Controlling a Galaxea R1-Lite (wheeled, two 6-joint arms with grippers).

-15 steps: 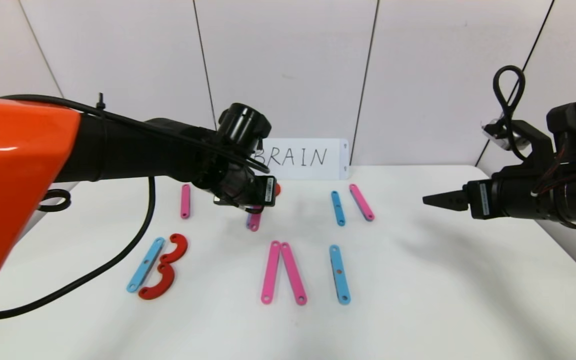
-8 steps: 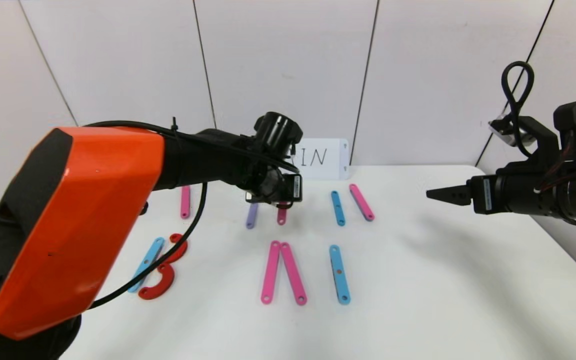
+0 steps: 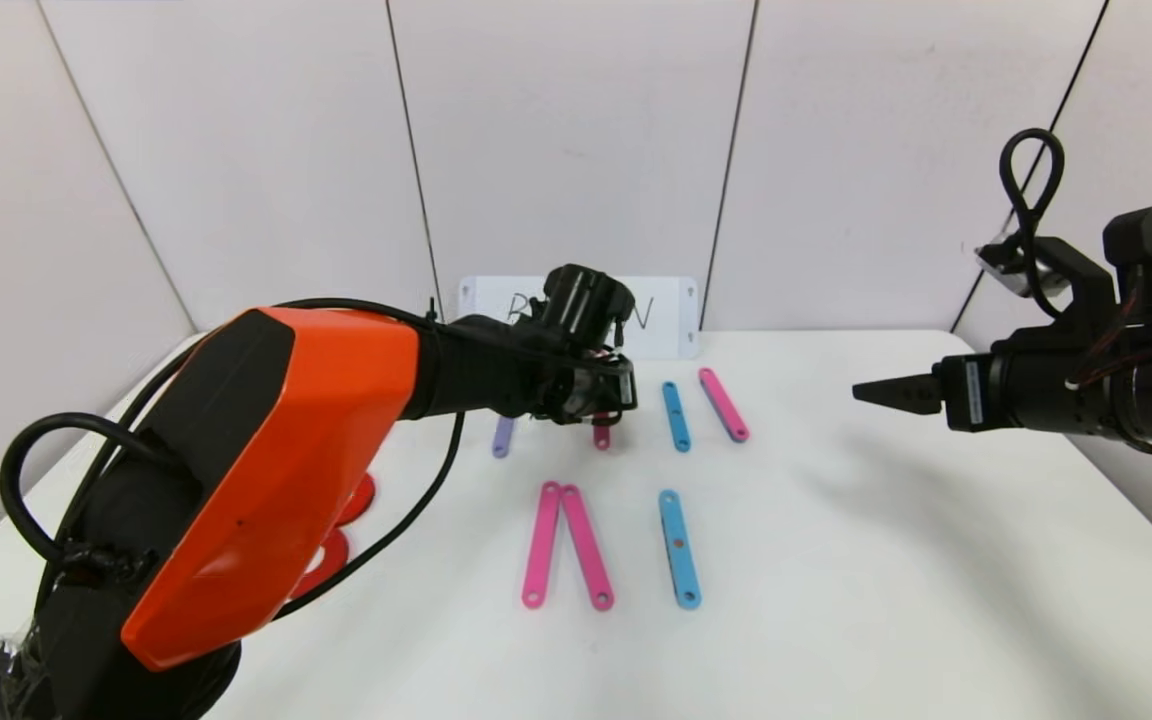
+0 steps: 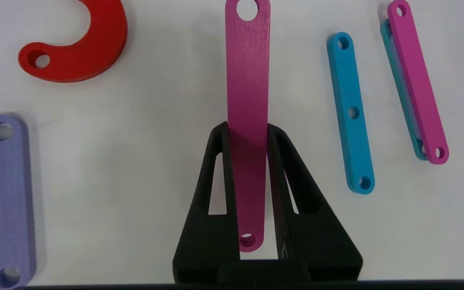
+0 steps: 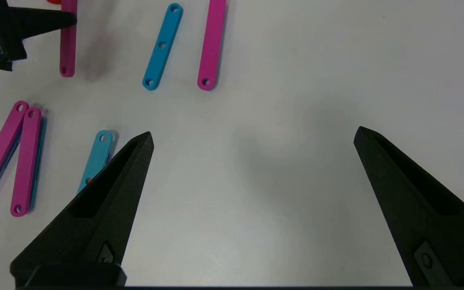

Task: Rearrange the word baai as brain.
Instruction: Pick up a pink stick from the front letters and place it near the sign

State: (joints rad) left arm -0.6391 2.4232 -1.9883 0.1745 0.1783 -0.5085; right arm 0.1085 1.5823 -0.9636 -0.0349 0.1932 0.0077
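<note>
**Left gripper clamps pink strip at the far row of the word**

From my remote station, the left gripper [image 4: 248, 133] has its fingers [image 4: 224, 161] closed tight on the two long edges of a pink strip [image 4: 247, 80], reached out over the far middle of the white table [image 3: 886, 560]. The right gripper [image 5: 252, 135] hangs above the right side of the table with its fingers spread wide, holding and touching nothing.

Counting the pieces I can make out: four pink strips, namely the gripped one, one at far right [image 3: 724, 405], and two meeting in a narrow "V" [image 3: 566, 545] near the middle. Two blue strips are plain: one [image 3: 676, 416] just left of the far pink, one [image 3: 679, 548] nearer, right of the "V". One purple strip [image 3: 502, 437] lies left of the gripped piece. The red curved pieces [image 3: 351, 500] sit at the near left, mostly hidden by my left arm; another red curve [image 4: 79, 48] shows beside the gripped strip. The white card [image 3: 671, 315] stands against the far wall.
</note>
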